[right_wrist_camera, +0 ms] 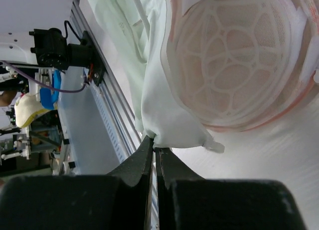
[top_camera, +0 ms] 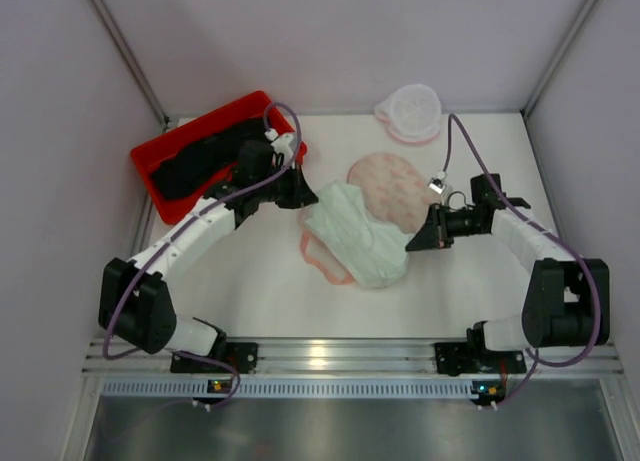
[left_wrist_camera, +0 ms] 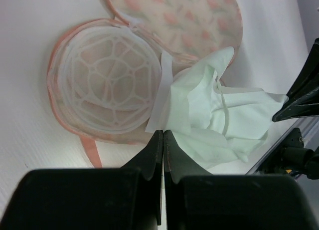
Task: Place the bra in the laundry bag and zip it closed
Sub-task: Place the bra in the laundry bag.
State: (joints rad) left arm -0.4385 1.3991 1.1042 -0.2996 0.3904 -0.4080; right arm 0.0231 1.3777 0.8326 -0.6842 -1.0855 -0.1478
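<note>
Mint-green fabric is what you're handling: the pale green bra (top_camera: 355, 236) lies stretched across the open laundry bag (top_camera: 390, 181) mid-table, covering most of its lower half.

Your left gripper (top_camera: 297, 194) has its fingers pressed together at the bra's 10 o'clock corner. From the left wrist view it looks like it's nipping the fabric edge right at the tips. Your right gripper (top_camera: 412, 243) is pinched tight on the 3 o'clock corner, and the right wrist view shows cloth bunching out of its tips.

The bag looks to be the peach floral clamshell, with its lid flopped open toward 1 o'clock and a white lattice dome (left_wrist_camera: 112, 80) showing in the other half.

Progress-wise I'd call it early-middle. The bag's open and the bra's on top of it, but it's not tucked into the cup and the zip isn't started. You've got the stuffing, folding the lid over and zipping left.

Off at 10 o'clock there's a red tray (top_camera: 148, 166) with black garments (top_camera: 200, 161) in it. A round mesh pouch (top_camera: 408, 109) sits at 1 o'clock by the back wall, well clear of both arms.
</note>
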